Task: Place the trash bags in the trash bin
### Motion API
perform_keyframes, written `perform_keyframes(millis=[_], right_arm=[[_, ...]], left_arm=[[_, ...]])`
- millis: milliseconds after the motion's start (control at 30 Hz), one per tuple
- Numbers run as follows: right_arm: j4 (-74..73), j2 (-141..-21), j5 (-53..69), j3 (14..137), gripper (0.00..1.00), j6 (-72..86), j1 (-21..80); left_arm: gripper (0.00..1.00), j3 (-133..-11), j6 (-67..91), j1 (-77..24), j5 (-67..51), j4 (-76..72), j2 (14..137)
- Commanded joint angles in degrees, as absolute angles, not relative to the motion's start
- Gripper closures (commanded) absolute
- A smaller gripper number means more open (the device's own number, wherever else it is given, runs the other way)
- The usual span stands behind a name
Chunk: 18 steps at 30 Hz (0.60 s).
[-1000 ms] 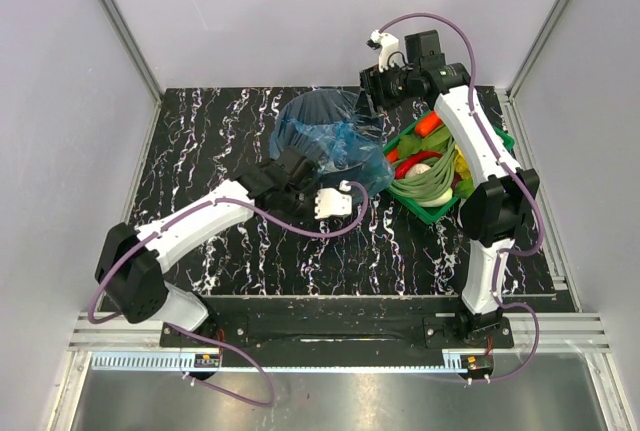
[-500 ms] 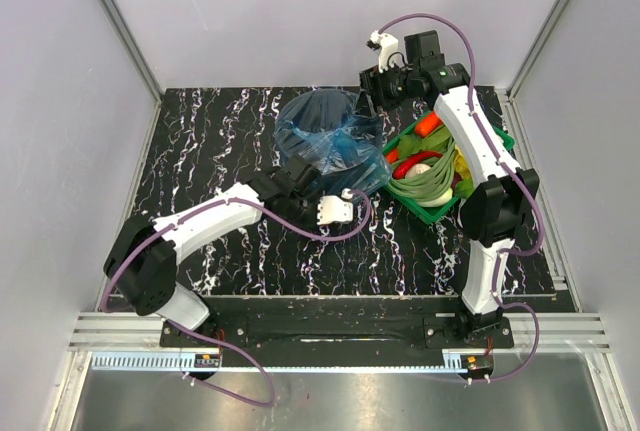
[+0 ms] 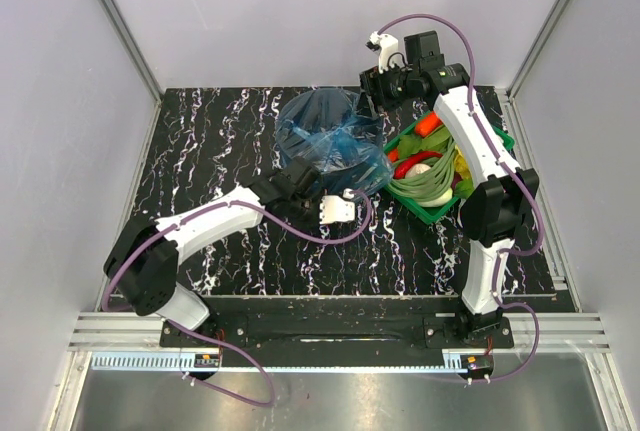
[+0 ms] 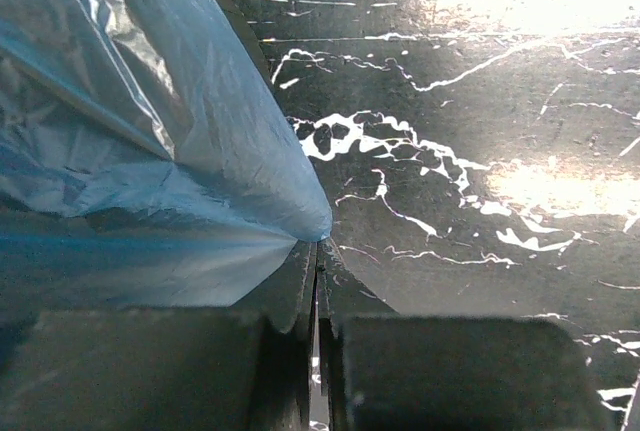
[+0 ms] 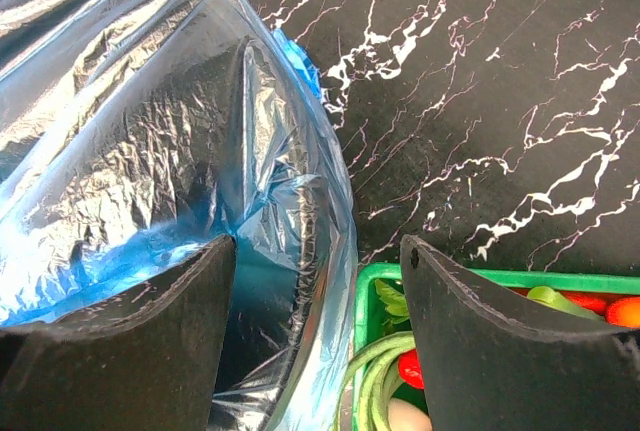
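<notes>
We've got the left end effector (image 4: 316,251) pinching the blue trash bag (image 4: 150,151) at its 7 o'clock edge — right end effector (image 5: 318,246) spread wide at 2 o'clock.

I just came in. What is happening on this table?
Two robot arms are working on a blue trash bag that lies draped over the black trash bin. The left gripper is shut on a fold of the bag at its near side. The right gripper hangs open above the bag's far right edge, next to the green tray, and holds nothing.
</notes>
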<state>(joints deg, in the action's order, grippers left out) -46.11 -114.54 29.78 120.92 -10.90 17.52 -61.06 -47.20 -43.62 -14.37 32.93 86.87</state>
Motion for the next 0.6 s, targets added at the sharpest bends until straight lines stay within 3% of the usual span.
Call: perform_keyframes(millis=[0,500,533,567], right_arm=[[-44.12,-114.96,28.13,122.25,0.28,-12.57,18.02],[-44.03,-113.20,28.21,121.82,0.28,-12.92,18.46],[-44.03,-113.12,27.95,121.73,0.28,-13.09,18.54],[-44.03,-112.85,27.95,121.73,0.28,-13.18,18.54]], left_arm=[[1.00,-58.01,-47.46,-43.68,-12.92,32.26,87.98],[1.00,-57.39,-46.23,-43.68,-9.40,31.03,83.76],[0.99,-57.91,-45.88,-43.68,-9.40,30.94,83.50],[0.92,-58.44,-45.44,-43.77,-9.58,31.20,83.41]])
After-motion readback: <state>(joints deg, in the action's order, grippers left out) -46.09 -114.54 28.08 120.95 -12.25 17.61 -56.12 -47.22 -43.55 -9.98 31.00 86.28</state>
